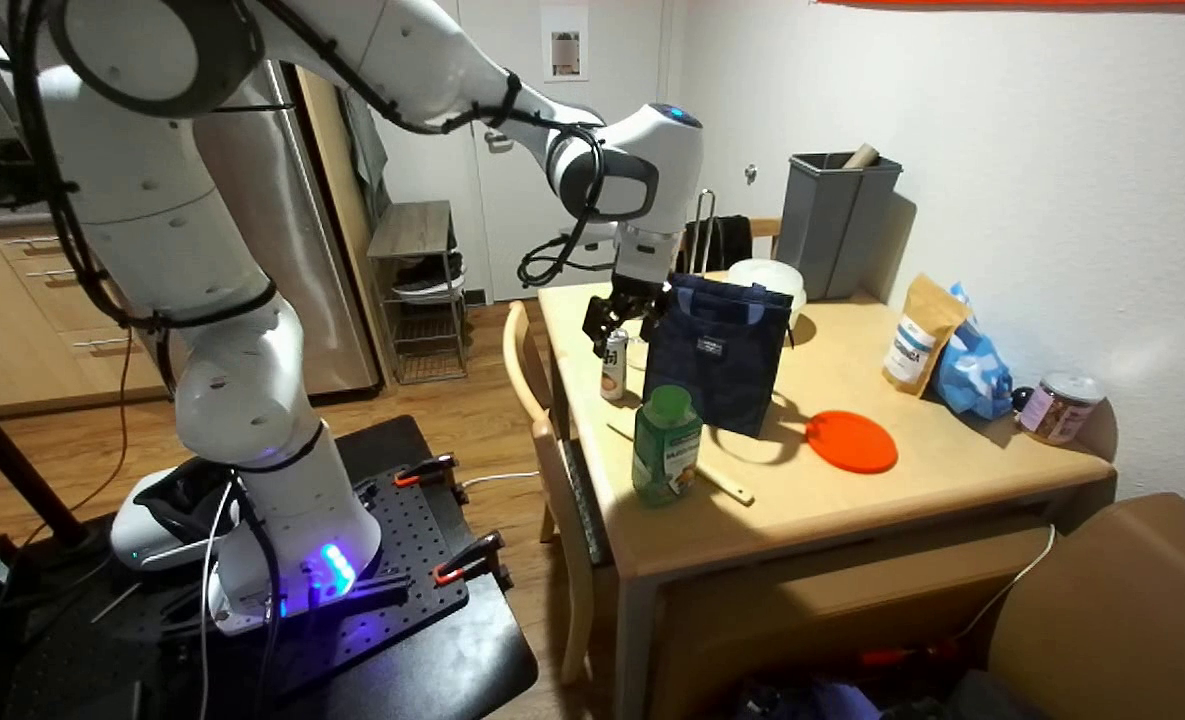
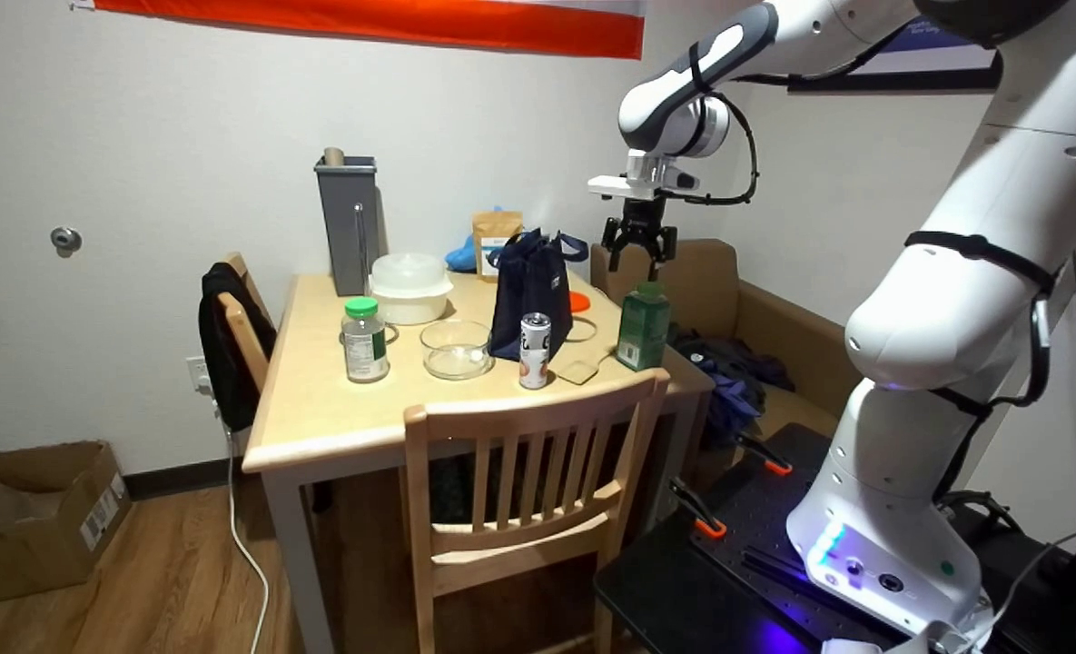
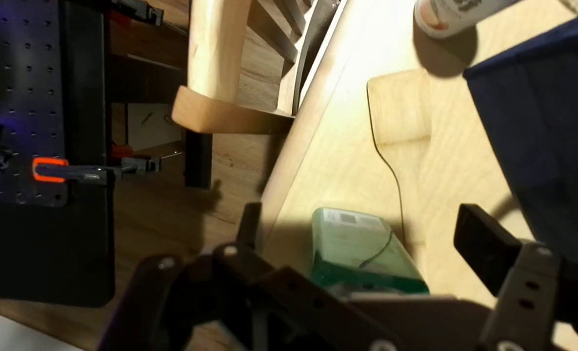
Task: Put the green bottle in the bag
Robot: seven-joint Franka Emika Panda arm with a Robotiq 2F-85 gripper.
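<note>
The green bottle [image 1: 666, 455] stands upright near a table edge in both exterior views [image 2: 644, 331]. In the wrist view its translucent body [image 3: 354, 239] shows between the fingers, and its upper end is hidden by the gripper. The dark navy bag [image 1: 714, 355] stands upright beside it with its handles up, also in an exterior view [image 2: 527, 300]; part of its side [image 3: 542, 112] shows at the right of the wrist view. My gripper [image 1: 624, 325] is open and empty, fingers pointing down, above the bottle [image 2: 639, 259]. Its fingers are spread wide [image 3: 362, 226] and apart from the bottle.
A white can [image 2: 535, 352] stands beside the bag. A wooden spatula [image 3: 401, 109] lies between can and bottle. A glass bowl [image 2: 456, 352], a green-lidded jar [image 2: 365, 343] and a red disc [image 1: 852, 442] are on the table. A wooden chair [image 2: 538, 413] stands at the edge.
</note>
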